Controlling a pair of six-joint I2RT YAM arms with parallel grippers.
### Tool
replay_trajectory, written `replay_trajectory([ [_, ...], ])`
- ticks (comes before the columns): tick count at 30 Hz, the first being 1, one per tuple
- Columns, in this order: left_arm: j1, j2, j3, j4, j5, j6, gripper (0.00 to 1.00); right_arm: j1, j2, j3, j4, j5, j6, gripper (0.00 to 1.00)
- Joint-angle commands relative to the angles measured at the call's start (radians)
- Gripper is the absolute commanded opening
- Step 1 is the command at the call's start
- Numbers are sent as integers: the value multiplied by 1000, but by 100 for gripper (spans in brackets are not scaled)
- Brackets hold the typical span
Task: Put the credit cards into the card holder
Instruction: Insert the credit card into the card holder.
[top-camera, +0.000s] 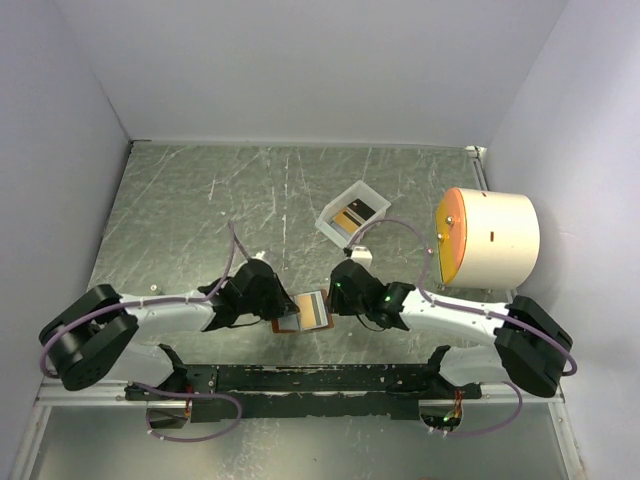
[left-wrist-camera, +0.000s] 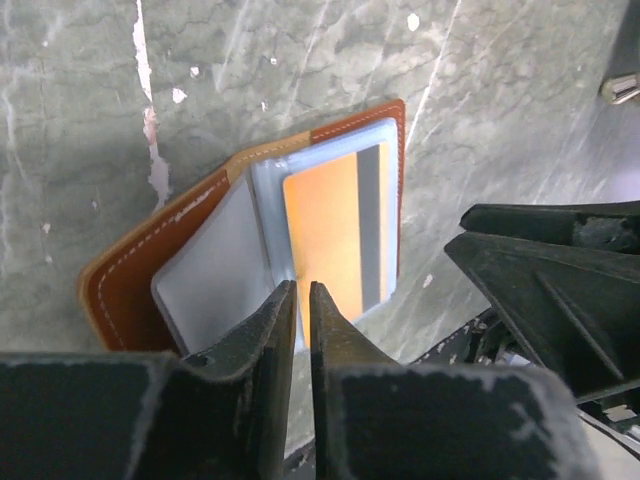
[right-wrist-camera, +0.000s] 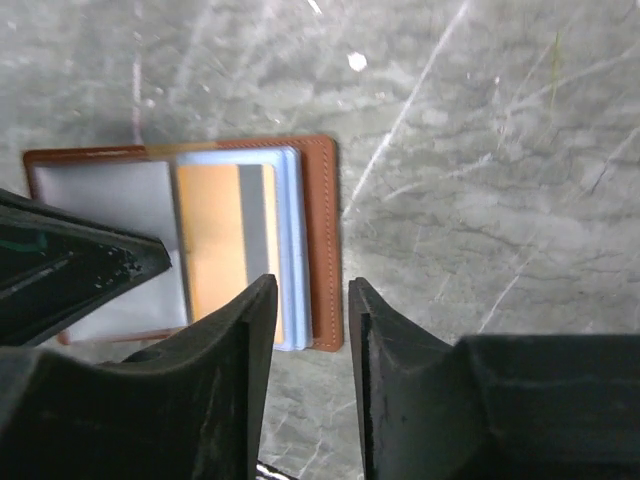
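The brown card holder (left-wrist-camera: 130, 290) lies open on the table between my two grippers. An orange credit card (left-wrist-camera: 325, 225) with a grey stripe lies flat on its clear pockets (left-wrist-camera: 215, 265), inside their outline. My left gripper (left-wrist-camera: 303, 292) hovers over the holder's near edge, its jaws a narrow slit apart with nothing between them. In the right wrist view the card holder (right-wrist-camera: 322, 200) and its credit card (right-wrist-camera: 210, 240) sit just ahead of my right gripper (right-wrist-camera: 310, 288), which is open and empty over the holder's stitched edge. From above, the card holder (top-camera: 288, 325) shows between both grippers.
A small white tray (top-camera: 368, 192) behind the right arm holds another orange card (top-camera: 346, 221). A white cylinder (top-camera: 495, 240) with an orange face stands at the right. The right arm's black fingers (left-wrist-camera: 540, 290) reach in beside the holder.
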Motion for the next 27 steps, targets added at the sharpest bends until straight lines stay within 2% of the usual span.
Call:
replay_trajectory([
  [1,-6,-93,45,-110,-50,22,24,5,-46,54,-68,55,-46,38],
  [6,-4,-198,109,-337,-164,64,31,4,-54,50,36,-37,-82,48],
  [9,13,-257,99,-419,-202,79,37,4,-26,45,98,-106,-79,54],
  [12,37,-285,69,-406,-175,103,45,3,17,46,133,-132,-71,60],
  [18,64,-250,51,-362,-110,162,54,-4,79,40,180,-154,-77,62],
  [21,71,-223,51,-351,-96,175,53,-10,118,43,208,-180,-78,61],
  [27,83,-221,32,-351,-108,181,40,-11,154,41,235,-195,-77,61],
])
